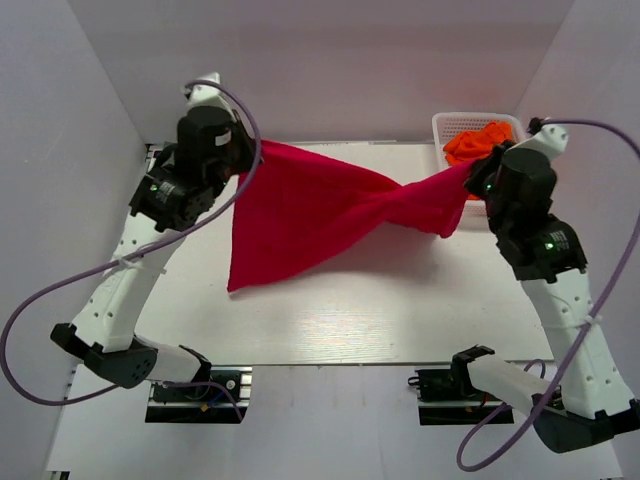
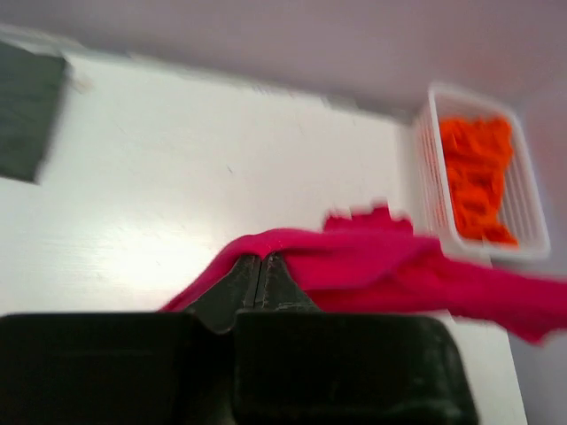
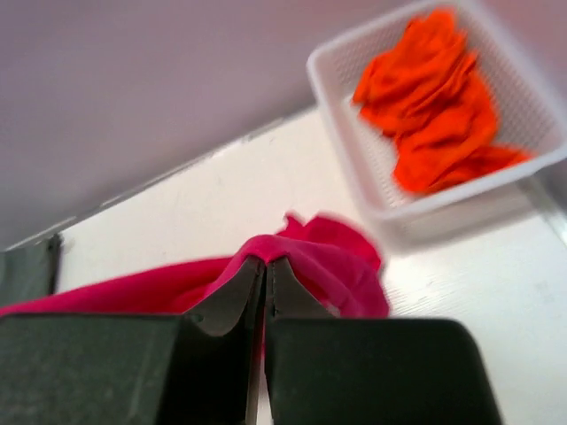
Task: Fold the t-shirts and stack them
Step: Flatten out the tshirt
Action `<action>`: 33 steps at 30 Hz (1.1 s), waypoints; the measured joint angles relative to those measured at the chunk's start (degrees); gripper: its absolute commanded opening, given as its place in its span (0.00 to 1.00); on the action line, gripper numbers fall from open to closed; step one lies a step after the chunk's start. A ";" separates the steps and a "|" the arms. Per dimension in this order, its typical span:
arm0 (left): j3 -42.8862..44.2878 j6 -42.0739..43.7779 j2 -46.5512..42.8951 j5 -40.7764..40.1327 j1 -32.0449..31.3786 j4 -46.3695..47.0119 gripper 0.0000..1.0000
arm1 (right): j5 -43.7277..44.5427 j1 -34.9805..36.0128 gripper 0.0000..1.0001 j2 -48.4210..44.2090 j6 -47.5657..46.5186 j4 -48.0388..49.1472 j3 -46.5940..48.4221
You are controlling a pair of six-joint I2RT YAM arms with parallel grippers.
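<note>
A crimson red t-shirt [image 1: 310, 215] hangs stretched and twisted in the air above the white table [image 1: 330, 320] between my two grippers. My left gripper [image 1: 243, 170] is shut on its left end; in the left wrist view the gripper [image 2: 260, 258] has its jaws closed with the red t-shirt [image 2: 399, 266] draped over them. My right gripper [image 1: 470, 172] is shut on its right end; the right wrist view shows that gripper [image 3: 267, 262] pinching the red t-shirt [image 3: 337, 266]. Orange t-shirts [image 1: 478, 142] lie bunched in the basket. A dark grey-green t-shirt is in view.
A white mesh basket [image 1: 450, 125] stands at the table's back right corner, close behind my right gripper; it also shows in the left wrist view [image 2: 443, 230] and right wrist view [image 3: 354, 168]. Grey walls enclose the table on three sides.
</note>
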 measured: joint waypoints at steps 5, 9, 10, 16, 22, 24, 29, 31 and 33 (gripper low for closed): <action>9.99 2.54 -0.02 -13.18 0.28 -2.69 0.00 | 5.42 -0.04 0.00 -0.26 -7.65 -0.31 9.22; 14.60 5.14 -0.79 -22.51 0.31 -3.17 0.00 | 9.70 -0.04 0.00 -0.85 -12.74 -0.09 14.91; 14.97 5.62 -1.27 -24.48 0.31 -3.28 0.00 | 10.71 -0.04 0.00 -1.38 -13.97 0.11 15.69; 15.04 8.33 -6.36 -33.92 0.24 -3.67 0.00 | 14.84 0.02 0.00 -6.38 -19.56 0.92 17.84; 14.95 10.03 -14.86 -32.39 -0.68 -3.19 0.00 | 11.76 0.11 0.00 -11.28 -21.79 1.14 21.59; 14.95 10.19 -17.57 -29.62 -0.70 -3.06 0.00 | 8.74 0.17 0.00 -12.85 -21.77 1.16 22.86; 14.97 9.75 -23.34 -22.43 -0.70 -2.95 0.00 | 1.46 0.17 0.00 -16.39 -21.31 1.11 24.04; 15.08 9.38 -24.28 -20.59 -0.68 -3.26 0.00 | -0.28 0.17 0.00 -17.22 -21.03 1.05 24.00; 14.60 8.57 -24.50 -19.10 -0.68 -3.56 0.00 | -1.27 0.17 0.00 -17.62 -20.46 1.01 23.50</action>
